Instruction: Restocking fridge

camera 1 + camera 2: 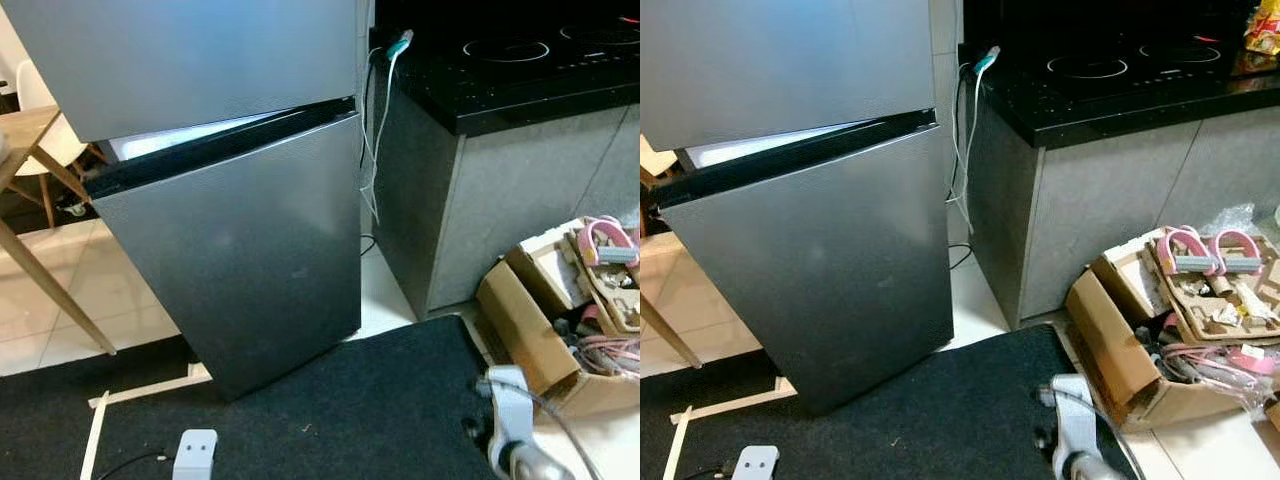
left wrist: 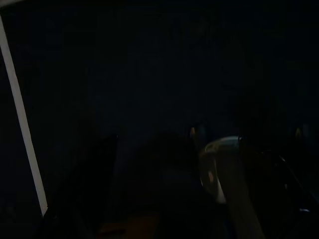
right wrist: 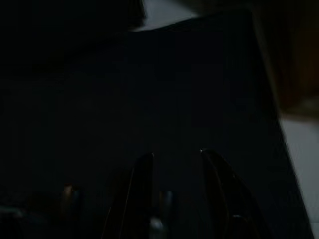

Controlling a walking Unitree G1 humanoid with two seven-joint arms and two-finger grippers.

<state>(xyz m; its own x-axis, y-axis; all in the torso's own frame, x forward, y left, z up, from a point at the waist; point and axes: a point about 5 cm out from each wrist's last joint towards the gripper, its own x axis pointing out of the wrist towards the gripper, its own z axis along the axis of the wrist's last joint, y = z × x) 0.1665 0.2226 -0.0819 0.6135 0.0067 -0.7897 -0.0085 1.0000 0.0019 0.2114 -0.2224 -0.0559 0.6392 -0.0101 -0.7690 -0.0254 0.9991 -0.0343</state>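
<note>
A silver two-door fridge [image 1: 230, 230] stands straight ahead, tall and leaning in the picture. Between its upper door [image 1: 190, 60] and lower door [image 1: 240, 260], a bright slit [image 1: 160, 143] shows on the left side above a black band. Both my arms hang low in front of it: the left arm [image 1: 195, 455] at the bottom edge and the right arm [image 1: 515, 430] at the bottom right. In the dark right wrist view, my right gripper [image 3: 175, 152] is open over the black mat with nothing between its fingers. The left wrist view is nearly black.
A grey counter with a black hob [image 1: 520, 60] stands right of the fridge, with cables [image 1: 375, 130] hanging in the gap. A cardboard box [image 1: 1160, 330] of pink-handled clutter sits on the floor at right. A wooden table leg [image 1: 50, 290] and a chair are at left. Black mat [image 1: 330, 410] lies underfoot.
</note>
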